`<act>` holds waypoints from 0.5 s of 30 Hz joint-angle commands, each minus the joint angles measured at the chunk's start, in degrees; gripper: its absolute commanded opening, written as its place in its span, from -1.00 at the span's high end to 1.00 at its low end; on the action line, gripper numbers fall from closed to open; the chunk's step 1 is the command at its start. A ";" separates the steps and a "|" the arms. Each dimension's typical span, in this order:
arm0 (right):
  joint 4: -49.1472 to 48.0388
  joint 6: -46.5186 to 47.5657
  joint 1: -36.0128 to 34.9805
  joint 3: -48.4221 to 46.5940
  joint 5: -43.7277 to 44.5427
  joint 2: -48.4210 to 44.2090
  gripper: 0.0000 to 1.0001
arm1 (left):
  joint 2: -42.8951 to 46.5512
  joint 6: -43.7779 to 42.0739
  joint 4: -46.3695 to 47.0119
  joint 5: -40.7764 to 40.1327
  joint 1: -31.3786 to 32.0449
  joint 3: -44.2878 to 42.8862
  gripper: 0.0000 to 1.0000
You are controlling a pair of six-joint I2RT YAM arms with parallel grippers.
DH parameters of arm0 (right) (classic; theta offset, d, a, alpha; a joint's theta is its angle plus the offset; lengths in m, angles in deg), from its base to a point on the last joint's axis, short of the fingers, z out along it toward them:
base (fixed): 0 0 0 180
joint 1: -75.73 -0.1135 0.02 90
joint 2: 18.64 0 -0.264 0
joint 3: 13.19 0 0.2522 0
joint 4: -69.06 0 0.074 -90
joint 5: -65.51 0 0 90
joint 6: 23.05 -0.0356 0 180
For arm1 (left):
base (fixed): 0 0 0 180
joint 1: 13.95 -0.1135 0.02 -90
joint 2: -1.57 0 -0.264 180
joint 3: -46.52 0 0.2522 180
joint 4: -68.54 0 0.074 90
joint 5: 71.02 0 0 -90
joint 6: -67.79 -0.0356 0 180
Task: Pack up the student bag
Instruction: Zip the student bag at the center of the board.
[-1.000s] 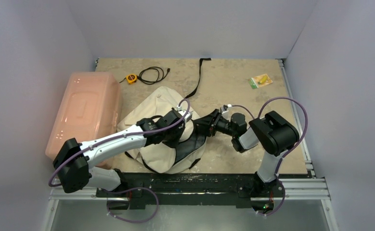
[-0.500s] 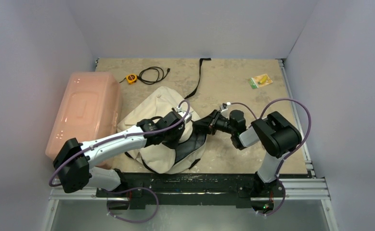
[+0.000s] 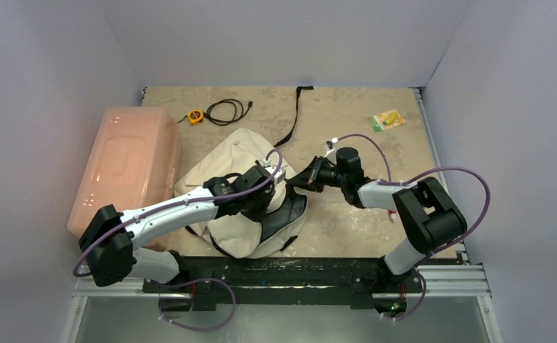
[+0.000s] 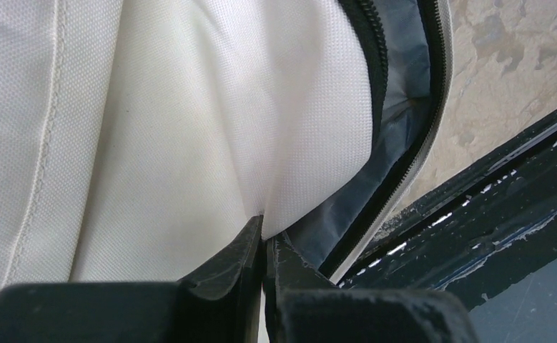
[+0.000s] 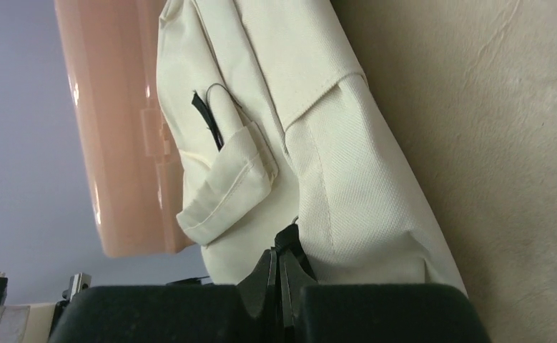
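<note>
While it lies on its side toward the near edge of the bench, left of the middle, the bag rests against a pink bin that runs along the left edge. Its main zipper is undone on the side facing the near edge, showing grey lining. The left gripper has its fingers pressed together on the cream cloth at the lip of that opening. The right gripper reaches in from the right, its fingers closed tight on a small black tab at a seam of the bag; whether that is the zipper pull, I cannot tell. Near the far edge lie a yellow tape measure and a coiled black cable just beside it, a loose black strap trailing toward the bag, and a yellow-green packet toward the far right corner.
</note>
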 commanded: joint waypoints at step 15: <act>28.52 35.04 0.27 -8.24 3.91 -6.79 1.00 | -4.54 7.29 -2.42 15.65 -14.15 -20.25 -0.41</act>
